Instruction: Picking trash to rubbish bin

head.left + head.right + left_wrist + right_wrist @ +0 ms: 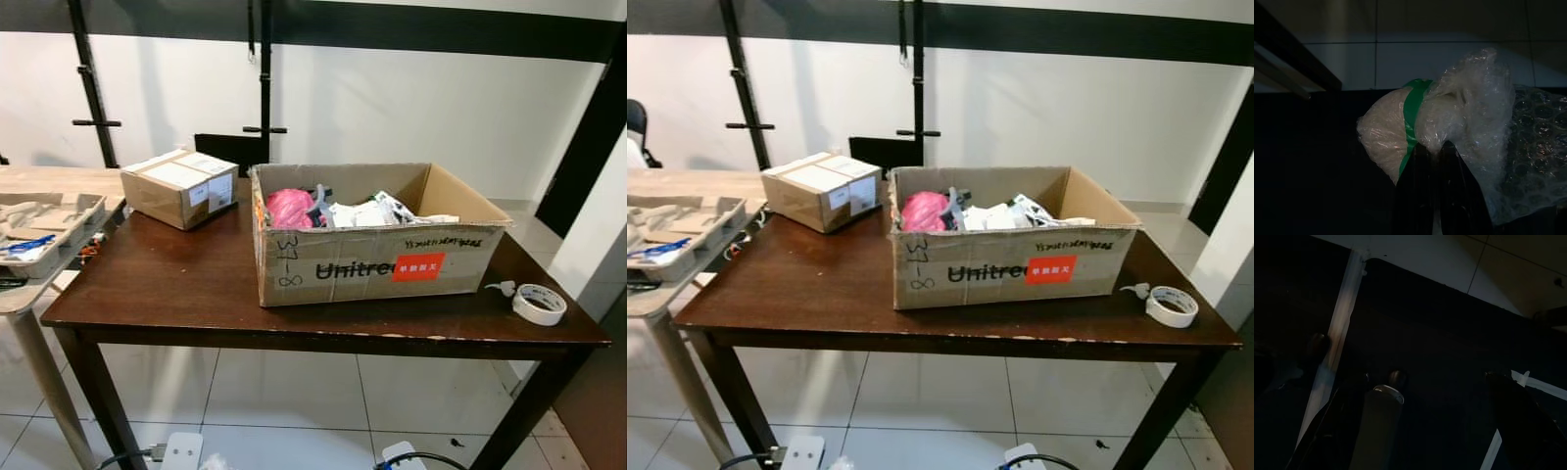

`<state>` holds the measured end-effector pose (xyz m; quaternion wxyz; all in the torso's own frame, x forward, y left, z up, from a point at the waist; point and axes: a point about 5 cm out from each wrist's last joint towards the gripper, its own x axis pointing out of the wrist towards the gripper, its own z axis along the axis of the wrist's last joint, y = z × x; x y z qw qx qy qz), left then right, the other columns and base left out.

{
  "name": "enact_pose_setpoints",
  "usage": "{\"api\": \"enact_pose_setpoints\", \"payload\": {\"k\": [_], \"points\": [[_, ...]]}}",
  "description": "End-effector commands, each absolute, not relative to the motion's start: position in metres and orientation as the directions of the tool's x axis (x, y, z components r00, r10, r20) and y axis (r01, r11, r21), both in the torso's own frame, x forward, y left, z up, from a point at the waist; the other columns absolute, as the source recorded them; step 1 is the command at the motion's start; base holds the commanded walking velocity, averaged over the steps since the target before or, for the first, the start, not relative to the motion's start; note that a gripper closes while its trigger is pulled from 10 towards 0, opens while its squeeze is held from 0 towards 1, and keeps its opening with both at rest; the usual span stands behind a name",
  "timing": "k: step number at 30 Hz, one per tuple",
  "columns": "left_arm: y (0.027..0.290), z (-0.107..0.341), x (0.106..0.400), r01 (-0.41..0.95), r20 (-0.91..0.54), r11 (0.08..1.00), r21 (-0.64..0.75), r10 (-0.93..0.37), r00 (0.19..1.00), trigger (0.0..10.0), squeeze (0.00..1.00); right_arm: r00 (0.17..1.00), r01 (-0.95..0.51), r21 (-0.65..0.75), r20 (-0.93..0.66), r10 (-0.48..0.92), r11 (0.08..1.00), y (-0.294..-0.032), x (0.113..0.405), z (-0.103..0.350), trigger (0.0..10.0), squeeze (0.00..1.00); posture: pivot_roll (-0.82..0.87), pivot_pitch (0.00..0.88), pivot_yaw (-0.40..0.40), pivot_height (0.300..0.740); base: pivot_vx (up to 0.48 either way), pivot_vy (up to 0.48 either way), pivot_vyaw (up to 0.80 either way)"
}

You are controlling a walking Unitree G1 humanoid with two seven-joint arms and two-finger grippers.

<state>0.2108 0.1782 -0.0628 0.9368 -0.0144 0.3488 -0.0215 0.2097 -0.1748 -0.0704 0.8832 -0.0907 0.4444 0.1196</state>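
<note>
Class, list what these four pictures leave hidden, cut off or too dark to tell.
- Open cardboard box: its front wall hides the lower contents in both eye views.
- Bubble-wrap bundle: the left gripper holds it; its contents cannot be made out.
- Right wrist view: too dark to identify the surroundings.
- Grey tray: cut off by the edge.

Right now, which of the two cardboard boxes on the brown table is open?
The large box, printed with Unitree lettering and an orange label, is open, its flaps up and trash inside. The small box to its left, at the table's back corner, is closed and sealed with tape.

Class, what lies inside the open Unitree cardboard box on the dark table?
Inside the Unitree cardboard box: a pink bag and white wrappers. Anything beneath them is hidden by its front wall.
</note>
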Motion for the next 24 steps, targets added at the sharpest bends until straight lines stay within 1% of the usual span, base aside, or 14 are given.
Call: {"api": "enact_pose_setpoints", "payload": {"k": [1,8,10,13,17,20,24], "points": [[0.1782,-0.0617,0.2128,0.002,-0.649,0.998,-0.055,-0.037,0.760,10.0,0.00,0.566,-0.278,-0.054,-0.816,0.118,0.959,-0.1766,0.2071,-0.0720,10.0,0.00,0.05,0.014,-0.065,0.740,0.000,0.000,0.00],[0.1793,-0.0618,0.2125,-0.012,-0.649,0.998,-0.059,-0.029,0.760,10.0,0.00,0.565,-0.274,-0.056,-0.817,0.114,0.960,-0.1772,0.2071,-0.0720,10.0,0.00,0.05,0.025,-0.068,0.740,0.000,0.000,0.00],[0.1790,-0.0613,0.2128,-0.017,-0.643,0.998,-0.061,-0.026,0.766,10.0,0.00,0.557,-0.321,-0.072,-0.821,0.127,0.944,-0.1767,0.2068,-0.0720,10.0,0.00,0.05,0.023,-0.071,0.740,0.000,0.000,0.00],[0.1791,-0.0613,0.2127,-0.023,-0.642,0.998,-0.062,-0.022,0.767,10.0,0.00,0.553,-0.349,-0.080,-0.822,0.136,0.934,-0.1757,0.2056,-0.0726,10.0,0.00,0.05,0.024,-0.073,0.740,0.000,0.000,0.80],[0.1791,-0.0615,0.2125,-0.028,-0.642,0.998,-0.064,-0.020,0.766,10.0,0.00,0.553,-0.327,-0.082,-0.824,0.120,0.941,-0.1769,0.2046,-0.0733,10.0,0.00,0.05,0.027,-0.075,0.740,0.000,0.000,0.80],[0.1773,-0.0611,0.2128,-0.017,-0.637,0.996,-0.085,-0.041,0.770,10.0,0.00,0.563,-0.285,-0.076,-0.820,0.103,0.956,-0.1783,0.2054,-0.0729,10.0,0.00,0.05,0.026,-0.075,0.740,0.000,0.000,0.00],[0.1772,-0.0612,0.2128,-0.010,-0.639,0.997,-0.073,-0.039,0.768,10.0,0.00,0.554,-0.298,-0.085,-0.826,0.100,0.951,-0.1794,0.2038,-0.0738,10.0,0.00,0.04,0.028,-0.073,0.740,0.000,0.000,0.00]]}}
